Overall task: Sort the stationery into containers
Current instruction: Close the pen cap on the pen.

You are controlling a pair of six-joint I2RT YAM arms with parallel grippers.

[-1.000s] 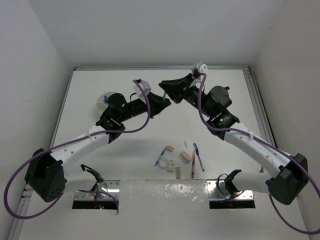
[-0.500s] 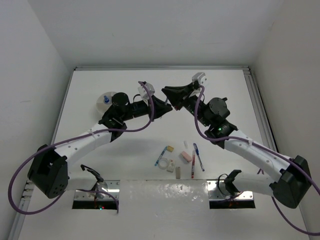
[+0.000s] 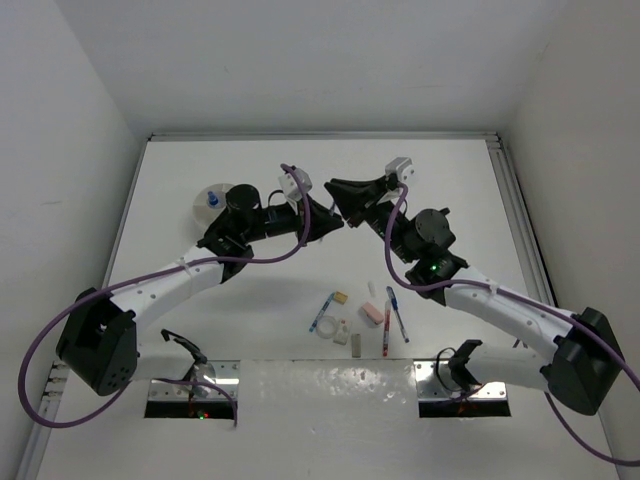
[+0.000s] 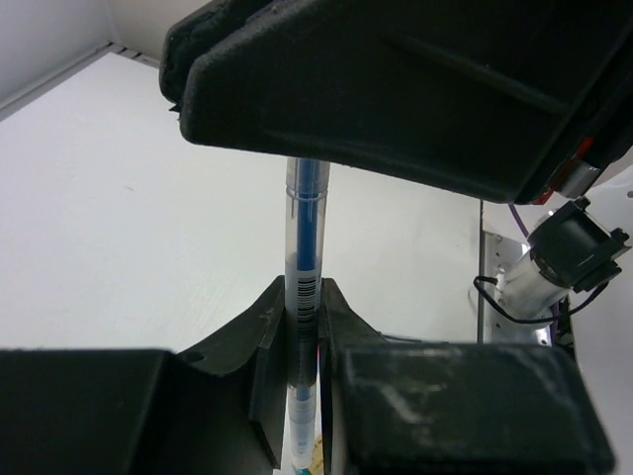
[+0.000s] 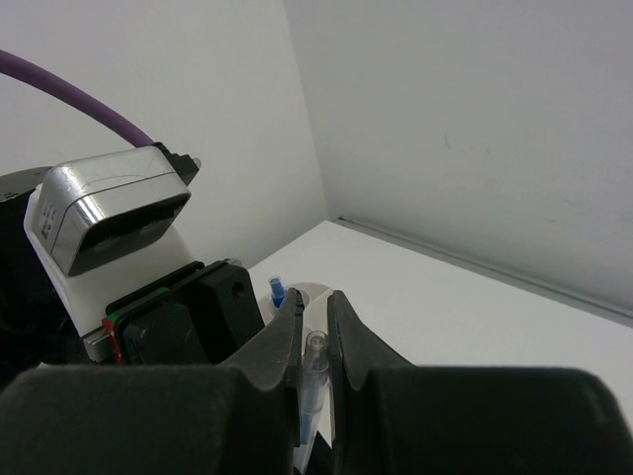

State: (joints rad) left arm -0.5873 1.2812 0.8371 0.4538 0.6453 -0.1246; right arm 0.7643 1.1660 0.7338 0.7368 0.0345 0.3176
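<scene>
Blue ink is showing through the clear barrel of a pen (image 4: 305, 247) that both arms are gripping at once, raised above the far middle of the worktop (image 3: 450, 180). The left tool (image 4: 304, 302) is clamping the barcoded lower barrel while the right tool (image 5: 315, 319) is pinching the other end, seemingly a hand-over to re-aim the pen for dropping. The round white tub (image 3: 203, 193), a blue-capped bottle (image 3: 212, 200) already inside, is sitting toward the far left corner, partly behind the left arm. A red pen (image 3: 386, 338), a pink eraser (image 3: 372, 313) and a tape ring (image 3: 328, 328) are lying unsorted between the two arms.
</scene>
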